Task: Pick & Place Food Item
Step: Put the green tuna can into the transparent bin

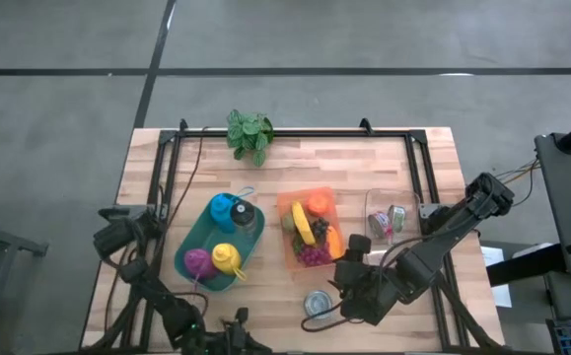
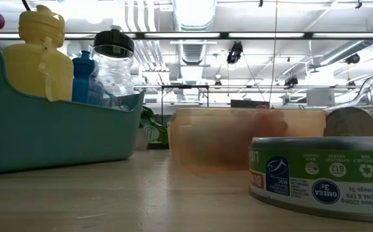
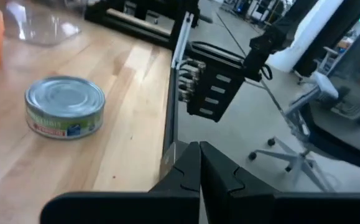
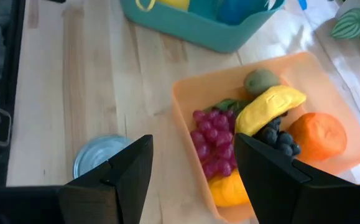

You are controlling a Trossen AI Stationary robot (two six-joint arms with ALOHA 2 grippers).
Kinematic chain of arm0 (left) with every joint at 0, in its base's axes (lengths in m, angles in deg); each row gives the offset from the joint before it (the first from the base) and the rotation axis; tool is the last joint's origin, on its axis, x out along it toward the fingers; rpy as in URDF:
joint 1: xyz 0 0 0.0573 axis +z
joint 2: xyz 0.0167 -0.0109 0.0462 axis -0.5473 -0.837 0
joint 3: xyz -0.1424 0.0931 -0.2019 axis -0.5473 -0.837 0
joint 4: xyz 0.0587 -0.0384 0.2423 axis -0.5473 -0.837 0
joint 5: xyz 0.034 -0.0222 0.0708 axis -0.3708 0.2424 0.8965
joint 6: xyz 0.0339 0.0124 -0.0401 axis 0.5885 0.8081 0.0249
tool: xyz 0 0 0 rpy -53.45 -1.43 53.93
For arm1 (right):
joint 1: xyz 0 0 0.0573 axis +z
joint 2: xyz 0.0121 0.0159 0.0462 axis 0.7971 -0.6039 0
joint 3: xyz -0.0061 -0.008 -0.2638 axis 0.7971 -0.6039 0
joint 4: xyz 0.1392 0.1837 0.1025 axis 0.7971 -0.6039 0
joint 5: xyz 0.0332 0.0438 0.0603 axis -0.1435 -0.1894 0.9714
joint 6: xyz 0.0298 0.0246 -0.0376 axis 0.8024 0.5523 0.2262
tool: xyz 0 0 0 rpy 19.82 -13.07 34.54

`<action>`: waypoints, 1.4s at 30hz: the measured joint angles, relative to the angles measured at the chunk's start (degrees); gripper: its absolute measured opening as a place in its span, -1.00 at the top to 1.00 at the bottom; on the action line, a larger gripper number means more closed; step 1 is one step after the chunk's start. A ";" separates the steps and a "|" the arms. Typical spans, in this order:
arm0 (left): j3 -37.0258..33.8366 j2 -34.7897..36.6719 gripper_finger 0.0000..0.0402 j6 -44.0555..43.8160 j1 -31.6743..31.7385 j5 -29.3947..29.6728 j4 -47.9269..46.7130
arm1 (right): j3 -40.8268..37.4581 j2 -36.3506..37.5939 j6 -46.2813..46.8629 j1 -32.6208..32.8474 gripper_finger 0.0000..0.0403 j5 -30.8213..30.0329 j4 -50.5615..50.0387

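Note:
An orange tray point(image 1: 290, 212) at the table's middle holds toy fruit: purple grapes point(image 4: 211, 140), a yellow banana point(image 4: 270, 106), an orange point(image 4: 316, 134), a green fruit point(image 4: 260, 81) and dark berries point(image 4: 279, 140). My right gripper point(image 1: 348, 264) hangs open above the tray's near right corner, with nothing between its fingers point(image 4: 130, 171). A tin can point(image 1: 317, 304) stands upright on the wood near the front edge, also seen as the can point(image 3: 64, 115). My left gripper point(image 1: 238, 321) is shut and empty at the front edge, left of the can; its fingertips point(image 3: 199, 167) meet.
A teal bin point(image 1: 216, 242) with several bottles stands left of the tray. A clear container point(image 1: 389, 219) holding cans sits to the tray's right. A leafy plant point(image 1: 249, 134) is at the far edge. Black frame rails point(image 1: 172, 168) run along the table's sides.

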 joint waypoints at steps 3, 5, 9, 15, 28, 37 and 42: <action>0.00 -0.75 0.99 -3.79 0.95 -0.73 -0.05 | -1.83 0.00 1.34 0.88 -0.10 0.02 0.13; 0.00 -1.20 0.99 -5.13 1.49 -0.73 -0.08 | -3.41 0.00 3.72 1.53 -0.10 0.00 0.22; 0.00 -1.74 0.99 -5.18 2.31 -0.74 -0.23 | -7.77 0.00 8.27 3.00 -0.10 -0.07 2.04; 0.00 -1.74 0.99 -5.16 3.55 -1.64 -0.99 | -16.27 0.00 10.79 5.21 -0.10 -0.22 13.88; -0.02 -1.67 0.99 -4.98 3.87 -2.67 -4.96 | -25.30 0.00 16.64 7.58 -0.10 -0.15 23.71; -0.02 -1.67 0.99 -4.81 4.99 -2.89 -9.20 | -25.32 -0.38 7.49 8.74 -0.10 0.79 36.85; -0.02 -1.67 0.99 -4.81 6.72 -2.87 -11.40 | -25.56 -2.31 6.27 8.74 -0.10 1.05 40.69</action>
